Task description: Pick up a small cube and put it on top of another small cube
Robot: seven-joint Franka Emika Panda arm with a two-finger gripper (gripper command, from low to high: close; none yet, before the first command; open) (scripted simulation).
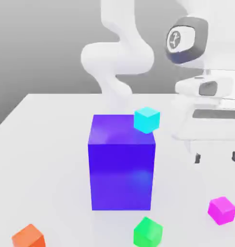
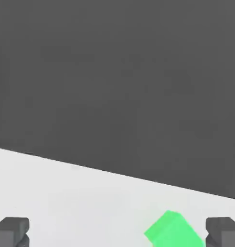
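Observation:
The small cube, glossy magenta-pink, sits on the white table near the front at the exterior view's right. My gripper hangs above and behind it, well clear of it. Its two dark fingertips stand wide apart, open, with nothing between them. In the hand view the gripper shows both fingertips spread wide. A green cube lies on the table beyond them.
A big blue-purple block stands mid-table. A cyan cube shows at its upper right corner. A green cube lies in front of the block and an orange cube at the front left. The arm's white links rise behind.

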